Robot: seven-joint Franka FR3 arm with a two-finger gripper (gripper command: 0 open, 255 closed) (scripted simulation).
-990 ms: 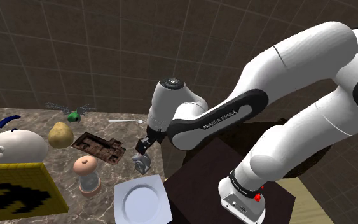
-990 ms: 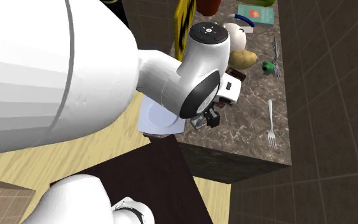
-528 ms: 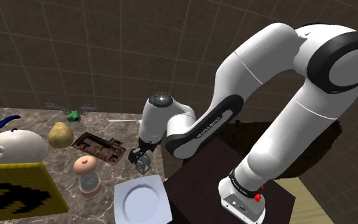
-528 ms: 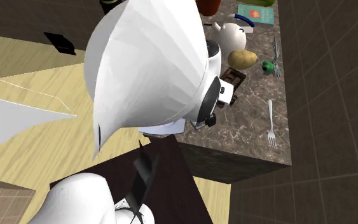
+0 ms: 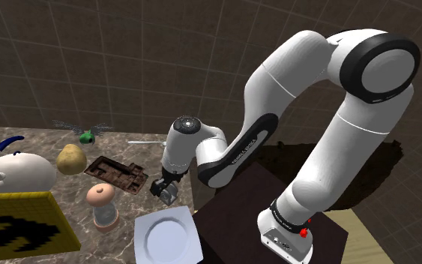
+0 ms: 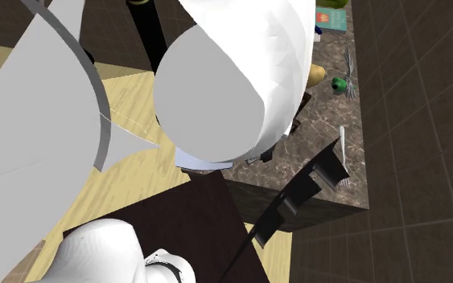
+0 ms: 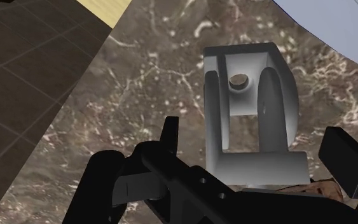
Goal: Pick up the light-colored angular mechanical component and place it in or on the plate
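Observation:
The light grey angular bracket point(image 7: 250, 114), with a round hole in one wall, lies on the dark marble counter point(image 7: 139, 95). My black gripper point(image 7: 257, 149) is open just above it. The bracket sits between the two fingers point(image 7: 170, 137), and neither one touches it. From the shoulder camera, the gripper point(image 5: 162, 187) hangs low over the bracket point(image 5: 172, 195) near the counter's edge. The white square plate point(image 5: 168, 237) lies just in front of it, towards the shoulder view's bottom. A corner of that plate point(image 7: 336, 19) shows beyond the bracket in the wrist view.
A brown compartment tray point(image 5: 115, 172), a potato point(image 5: 70, 159), a pink-capped shaker point(image 5: 103, 206), a white teapot-like figure point(image 5: 10, 171) and a yellow arrow sign point(image 5: 18, 225) crowd the shoulder view's left. A fork point(image 5: 149, 141) lies behind. The dark stand point(image 5: 239, 217) adjoins the counter.
The gripper has come down onto the bracket and shifted slightly toward the shoulder view's left. The upper arm has swung upright. The fingers stayed open.

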